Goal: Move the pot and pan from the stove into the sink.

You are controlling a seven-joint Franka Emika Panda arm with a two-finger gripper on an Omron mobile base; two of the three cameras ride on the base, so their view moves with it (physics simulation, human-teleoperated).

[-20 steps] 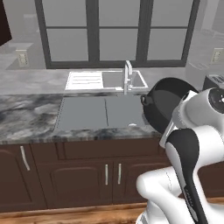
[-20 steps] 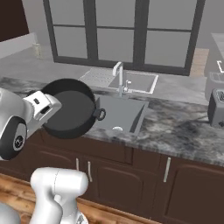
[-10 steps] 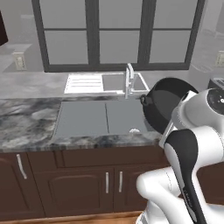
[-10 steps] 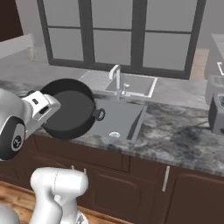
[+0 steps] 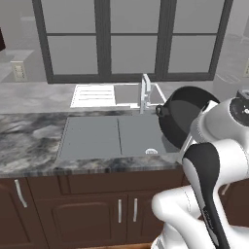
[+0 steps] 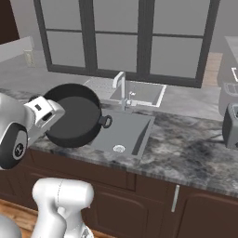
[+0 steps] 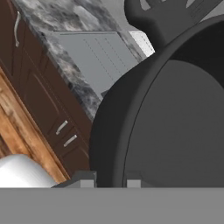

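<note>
At the bottom of the hand view the fingers (image 7: 110,180) are clamped on the pot's (image 6: 74,116) rim, which is why it hangs tipped on edge, its open mouth facing the right base camera at centre left. Just beyond, mid-frame, lies the sink (image 6: 132,128), set in the tabletop (image 6: 195,153), probably its destination.

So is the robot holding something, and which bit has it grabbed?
Yes, the pot. The gripper is shut on its rim, one finger inside the wall and one outside, opposite the side handle, with the pot tipped on edge short of the sink.
</note>
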